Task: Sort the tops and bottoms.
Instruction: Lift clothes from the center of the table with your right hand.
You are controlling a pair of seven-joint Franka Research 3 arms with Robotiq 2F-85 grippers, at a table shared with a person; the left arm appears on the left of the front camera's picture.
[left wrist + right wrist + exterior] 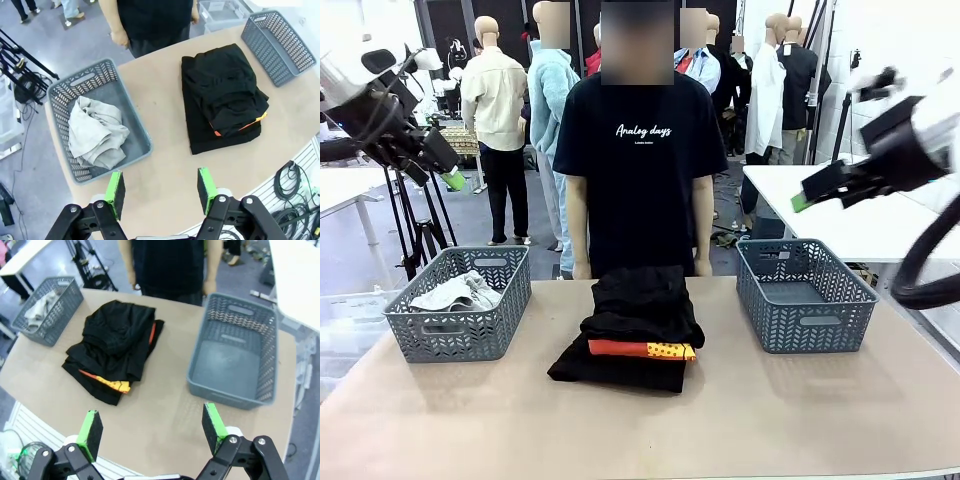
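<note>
left claw point(159, 179) and right claw point(150, 414) both spread, clothes pile point(225, 95) well below

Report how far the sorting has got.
Done: the grey-white top lies in the left basket. In hand: nothing; the left gripper and right gripper are open, above the table. Remaining: the middle stack, with the upper black bottom, orange top and lower black bottom. The bottoms presumably go in the right basket.
</note>
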